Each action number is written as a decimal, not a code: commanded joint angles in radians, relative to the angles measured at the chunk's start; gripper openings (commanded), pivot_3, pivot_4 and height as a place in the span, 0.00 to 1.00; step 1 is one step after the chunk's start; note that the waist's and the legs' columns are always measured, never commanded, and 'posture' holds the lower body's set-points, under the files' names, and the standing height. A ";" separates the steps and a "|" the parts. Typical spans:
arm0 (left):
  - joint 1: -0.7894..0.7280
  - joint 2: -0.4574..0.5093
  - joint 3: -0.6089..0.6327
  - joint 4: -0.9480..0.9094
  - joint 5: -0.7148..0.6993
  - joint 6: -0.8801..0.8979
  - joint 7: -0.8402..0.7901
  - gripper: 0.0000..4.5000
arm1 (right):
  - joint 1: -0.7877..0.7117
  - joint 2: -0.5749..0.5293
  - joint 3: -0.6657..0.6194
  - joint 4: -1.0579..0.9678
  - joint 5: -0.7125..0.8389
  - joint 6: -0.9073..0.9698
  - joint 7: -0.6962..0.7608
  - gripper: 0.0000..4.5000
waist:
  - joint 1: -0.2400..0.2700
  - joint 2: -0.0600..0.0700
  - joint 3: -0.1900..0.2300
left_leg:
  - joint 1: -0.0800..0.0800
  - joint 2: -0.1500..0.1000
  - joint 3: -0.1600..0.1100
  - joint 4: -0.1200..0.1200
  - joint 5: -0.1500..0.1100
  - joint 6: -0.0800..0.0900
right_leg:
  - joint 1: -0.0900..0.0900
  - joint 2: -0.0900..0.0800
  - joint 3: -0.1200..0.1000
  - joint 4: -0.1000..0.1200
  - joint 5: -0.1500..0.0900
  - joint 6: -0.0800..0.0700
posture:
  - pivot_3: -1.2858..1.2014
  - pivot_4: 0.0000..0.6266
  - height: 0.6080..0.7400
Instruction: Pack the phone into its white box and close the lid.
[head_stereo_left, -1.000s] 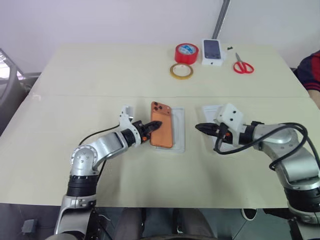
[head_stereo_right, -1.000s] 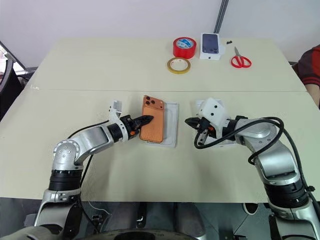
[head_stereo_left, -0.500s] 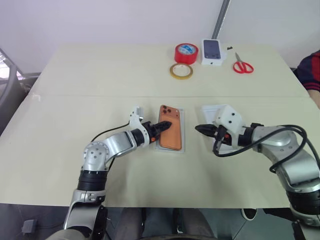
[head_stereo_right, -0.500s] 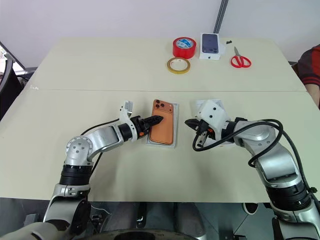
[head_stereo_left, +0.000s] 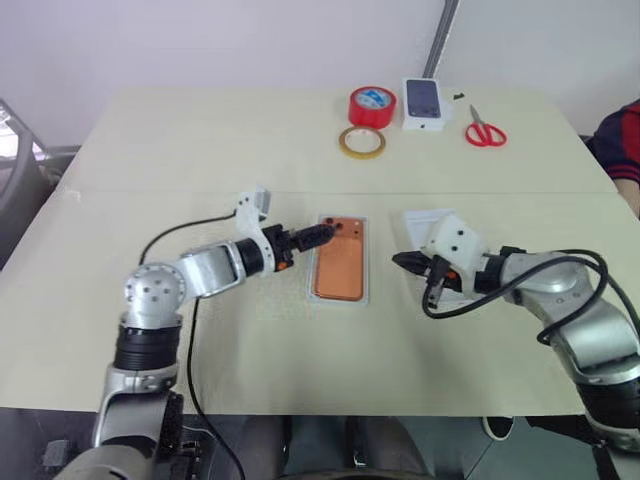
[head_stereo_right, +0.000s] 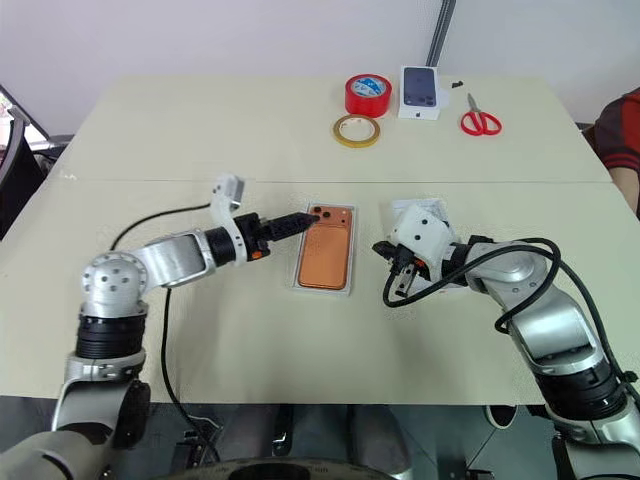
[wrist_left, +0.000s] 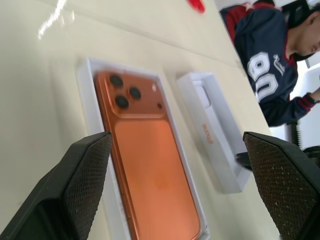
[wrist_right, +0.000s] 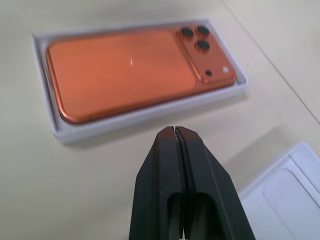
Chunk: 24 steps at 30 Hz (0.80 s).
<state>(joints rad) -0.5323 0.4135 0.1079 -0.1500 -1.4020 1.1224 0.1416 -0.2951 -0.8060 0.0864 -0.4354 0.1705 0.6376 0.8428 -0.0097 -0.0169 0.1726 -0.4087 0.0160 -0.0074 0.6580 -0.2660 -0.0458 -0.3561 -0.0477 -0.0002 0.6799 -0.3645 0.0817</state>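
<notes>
Your flat orange phone with its darker camera square of 3 lenses now lies face down inside the shallow white rectangular tray-box, near the middle of the pale beige table. From the wrist views it appears to sit flat within the thin raised rim, camera end toward the far side of the table.

Your left gripper hangs just beside the phone's camera corner with its 2 black fingers spread wide, holding nothing. Your right gripper hovers near the tray's right side, fingers pressed together and empty.

The step in hand looks like finding and fetching the lid. Lift the left arm straight up and away first, so a fingertip does not catch the rim and drag the tray. The white tray-like piece with a recess lying under your right arm may be the lid or an insert; you cannot tell from here, so check before gripping. Part the right fingers before reaching for it, and take it by its long edges.
</notes>
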 joint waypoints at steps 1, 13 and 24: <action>0.016 0.082 -0.007 -0.070 0.123 -0.019 -0.092 0.93 | -0.033 -0.015 0.036 0.012 -0.049 -0.030 -0.012 0.00 | -0.001 0.000 0.000 | 0.000 0.000 0.000 0.000 0.000 0.000 | 0.000 0.000 0.000 0.000 0.000 0.000 | 0.52 0.24 1.00; -0.006 0.121 -0.352 -0.020 0.706 -0.211 -0.379 0.01 | -0.200 0.067 0.276 0.154 -0.274 0.015 -0.097 0.00 | 0.002 0.001 0.000 | 0.000 -0.001 0.000 -0.001 0.000 -0.001 | -0.001 0.000 0.000 0.000 0.000 0.000 | 0.52 0.24 1.00; -0.126 -0.011 -0.547 0.088 0.955 -0.261 -0.601 0.01 | -0.240 0.122 0.335 0.202 -0.354 -0.023 -0.068 0.00 | 0.005 0.001 0.000 | -0.001 -0.001 0.000 0.000 0.000 0.000 | -0.001 0.000 0.000 0.000 0.000 0.000 | 0.52 0.24 1.00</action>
<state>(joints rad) -0.6392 0.4392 -0.3927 -0.0449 -0.4547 0.8753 -0.4089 -0.5274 -0.6841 0.4315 -0.1946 -0.1835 0.6241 0.7605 -0.0049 -0.0163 0.1731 -0.4094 0.0152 -0.0072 0.6579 -0.2659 -0.0458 -0.3567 -0.0481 -0.0003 0.6801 -0.3645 0.0816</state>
